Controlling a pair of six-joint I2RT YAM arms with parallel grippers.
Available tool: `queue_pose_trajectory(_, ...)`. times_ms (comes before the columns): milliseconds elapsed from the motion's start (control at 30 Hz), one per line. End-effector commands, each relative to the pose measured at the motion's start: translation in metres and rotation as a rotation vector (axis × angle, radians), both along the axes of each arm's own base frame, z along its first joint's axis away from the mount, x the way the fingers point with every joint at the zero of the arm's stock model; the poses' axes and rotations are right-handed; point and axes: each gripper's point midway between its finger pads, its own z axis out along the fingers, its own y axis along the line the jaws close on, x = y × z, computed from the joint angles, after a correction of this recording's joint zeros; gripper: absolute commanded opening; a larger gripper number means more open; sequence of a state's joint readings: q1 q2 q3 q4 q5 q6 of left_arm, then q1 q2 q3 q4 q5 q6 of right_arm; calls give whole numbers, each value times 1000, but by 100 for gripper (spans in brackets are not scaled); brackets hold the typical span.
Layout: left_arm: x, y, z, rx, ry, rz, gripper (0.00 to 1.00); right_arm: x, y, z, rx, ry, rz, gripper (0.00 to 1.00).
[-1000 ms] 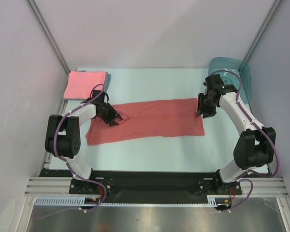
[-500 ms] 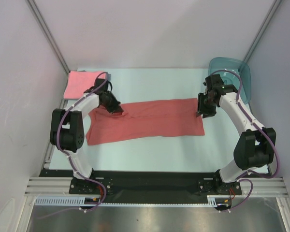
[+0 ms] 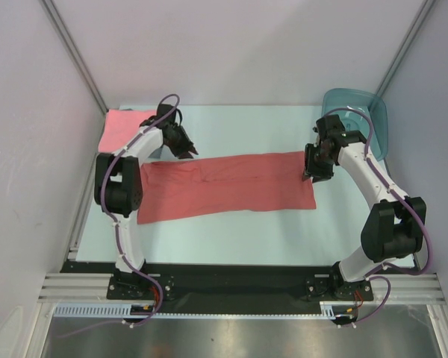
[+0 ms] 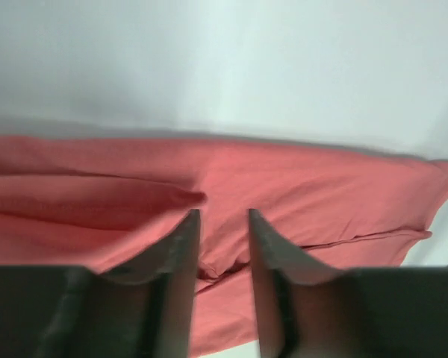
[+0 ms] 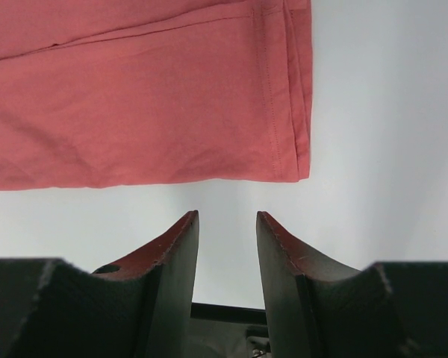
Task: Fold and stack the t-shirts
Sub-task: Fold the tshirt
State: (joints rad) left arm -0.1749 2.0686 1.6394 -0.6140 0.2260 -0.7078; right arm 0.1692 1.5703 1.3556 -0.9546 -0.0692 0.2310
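Both left pincer (image 4: 223, 216) and right pincer (image 5: 226, 216) gape narrowly, seemingly empty, by red t-shirt (image 3: 224, 186).

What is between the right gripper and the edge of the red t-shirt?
Only a bare strip of table, shown in the right wrist view; the right gripper stands short of the red t-shirt.

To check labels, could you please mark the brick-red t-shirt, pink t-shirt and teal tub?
brick-red t-shirt (image 3: 231, 185): top view, its middle.
pink t-shirt (image 3: 118, 133): top view, left part.
teal tub (image 3: 379, 125): top view, right wall.
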Motion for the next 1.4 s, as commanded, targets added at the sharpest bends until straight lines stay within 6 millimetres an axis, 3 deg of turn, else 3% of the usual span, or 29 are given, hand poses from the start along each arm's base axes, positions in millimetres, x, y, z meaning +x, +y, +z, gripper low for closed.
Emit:
queue_pose_trajectory(0,2,-2,24,39,-61,-42,40,2,3,12,2,-29,17,42)
queue_pose_trajectory(67,3,3,40,57,-103,-42,47,1,6,12,4,-31,20,42)
queue_pose_trajectory(167,-4,12,58,99,-144,-47,49,1,10,9,5,-28,28,42)
queue_pose_trajectory(367,-28,42,68,167,-147,-26,45,8,19,3,18,-31,37,42)
queue_pose_trajectory(533,-74,68,55,176,-103,12,43,29,20,-8,-6,-26,38,42)
queue_pose_trajectory(600,-99,75,34,172,-45,25,42,43,20,-12,-23,-29,36,42)
queue_pose_trajectory(667,-114,81,31,187,-38,41,41,60,21,-11,-28,-53,35,42)
queue_pose_trajectory(700,-127,85,18,206,-5,49,42,66,22,-23,-37,-29,38,42)
queue_pose_trajectory(800,-139,88,13,213,1,73,42,86,24,-30,-51,-31,32,43)
queue_pose_trajectory(833,-139,88,13,213,-4,81,42,90,25,-42,-58,-6,32,43)
queue_pose_trajectory(900,-137,90,13,235,-13,88,44,102,26,-46,-66,-9,30,43)
queue_pose_trajectory(933,-136,92,12,246,-14,94,44,105,27,-60,-71,21,30,44)
queue_pose_trajectory(1067,-131,92,2,248,18,90,45,115,16,-80,-134,64,-1,43)
queue_pose_trajectory(1367,-139,92,-3,247,31,75,45,96,-15,-92,-158,108,-68,43)
